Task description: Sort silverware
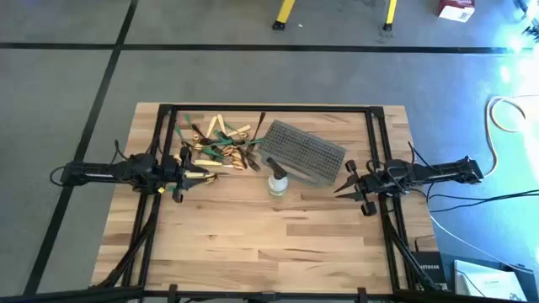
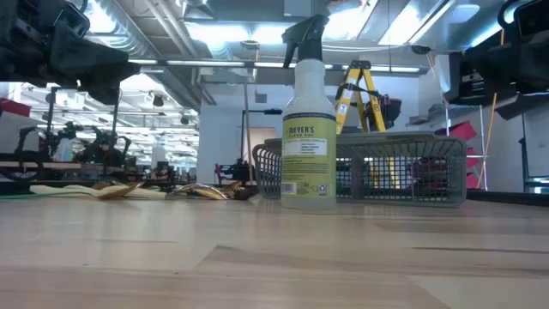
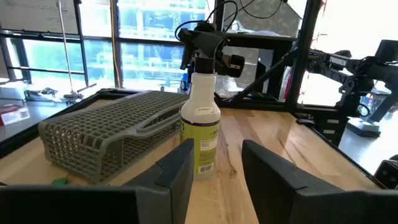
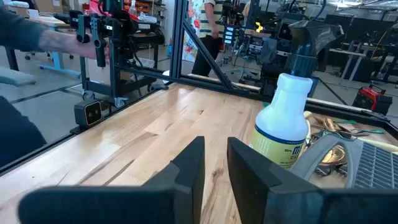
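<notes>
Count: 1 grey mesh basket (image 1: 305, 151), 1 spray bottle (image 1: 277, 179), 1 pile of silverware (image 1: 217, 145) — approx. a dozen pcs or more, exact nr cannot be told, they overlap; tan/gold, dark and a few green. 2 arms w/ 2 grippers.

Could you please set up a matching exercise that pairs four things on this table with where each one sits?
Things:
1. silverware
2. mesh basket
3. spray bottle
4. right end effector

Places:
A. far part of the table, right of the pile
B. right side of the table, empty, aimed at the bottle
C. heaped on the far left part of the table
D. upright, just in front of the basket

Pairs: 1-C, 2-A, 3-D, 4-B
</notes>
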`<state>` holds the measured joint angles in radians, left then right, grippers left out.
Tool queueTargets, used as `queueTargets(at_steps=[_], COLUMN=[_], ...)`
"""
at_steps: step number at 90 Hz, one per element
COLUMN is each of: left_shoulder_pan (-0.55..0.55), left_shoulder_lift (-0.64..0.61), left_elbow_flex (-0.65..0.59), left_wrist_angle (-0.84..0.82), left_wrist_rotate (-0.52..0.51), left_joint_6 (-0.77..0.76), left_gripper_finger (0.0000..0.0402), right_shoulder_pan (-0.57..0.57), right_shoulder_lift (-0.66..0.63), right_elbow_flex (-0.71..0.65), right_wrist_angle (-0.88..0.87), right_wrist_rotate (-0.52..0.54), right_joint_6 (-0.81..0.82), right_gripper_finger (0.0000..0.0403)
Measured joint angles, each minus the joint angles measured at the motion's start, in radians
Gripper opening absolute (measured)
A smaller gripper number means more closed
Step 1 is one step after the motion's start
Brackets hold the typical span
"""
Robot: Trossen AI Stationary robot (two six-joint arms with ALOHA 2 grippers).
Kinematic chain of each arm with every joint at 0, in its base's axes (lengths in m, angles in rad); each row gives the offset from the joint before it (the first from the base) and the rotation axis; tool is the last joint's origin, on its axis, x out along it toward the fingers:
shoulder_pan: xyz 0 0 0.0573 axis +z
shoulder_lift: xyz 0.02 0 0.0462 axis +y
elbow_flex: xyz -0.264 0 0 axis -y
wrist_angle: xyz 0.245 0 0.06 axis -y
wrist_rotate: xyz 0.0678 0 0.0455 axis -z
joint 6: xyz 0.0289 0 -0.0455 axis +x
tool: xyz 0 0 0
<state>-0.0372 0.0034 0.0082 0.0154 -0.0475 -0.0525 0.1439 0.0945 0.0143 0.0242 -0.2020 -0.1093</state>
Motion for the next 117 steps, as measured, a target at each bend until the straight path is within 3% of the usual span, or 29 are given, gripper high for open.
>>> queueTargets(at_steps=[15,42,71,93,117], left_shoulder_pan=[0.000,0.000,0.000,0.000,0.000], left_shoulder_lift=[0.000,0.000,0.000,0.000,0.000], left_elbow_flex=[0.000,0.000,0.000,0.000,0.000], left_wrist_angle=[0.000,0.003,0.011,0.010,0.023], left_wrist_rotate=[0.000,-0.003,-0.003,-0.003,0.013], left_joint_6=[0.000,0.005,0.006,-0.025,-0.093], left_gripper_finger=[0.0121,0.0121,0.0121,0.0121,0.0121], right_shoulder_pan=[0.000,0.000,0.000,0.000,0.000], right_shoulder_lift=[0.000,0.000,0.000,0.000,0.000], right_elbow_flex=[0.000,0.000,0.000,0.000,0.000], right_wrist_angle=[0.001,-0.002,-0.004,-0.005,0.087], right_wrist_rotate=[0.007,0.200,0.181,0.166,0.165], right_joint_6=[-0.038,-0.236,-0.227,0.063,0.277], right_gripper_finger=[0.0053,0.0053,0.0053,0.0053,0.0053])
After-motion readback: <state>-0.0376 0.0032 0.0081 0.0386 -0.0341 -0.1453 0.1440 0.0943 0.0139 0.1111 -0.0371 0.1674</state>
